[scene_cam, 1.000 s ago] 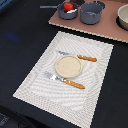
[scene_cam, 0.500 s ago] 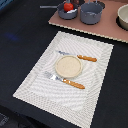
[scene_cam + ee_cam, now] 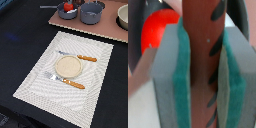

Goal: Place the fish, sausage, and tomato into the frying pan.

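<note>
Dark desk: no task items seen lying loose, ext. view.
Round dark grey shallow frying pan w/ long thin handle: glossy red-orange tomato ball already inside, so 1 of 3 judged done.
Short reddish-brown sausage rod: clamped betw. teal pads of claw, tomato close behind; release into pan judged pending.
White fish: not made out; status can't be told.

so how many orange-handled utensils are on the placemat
2. A knife lies on the far side of the tan plate, and a fork on the near side. Both sit on the striped placemat. No others show.
</note>
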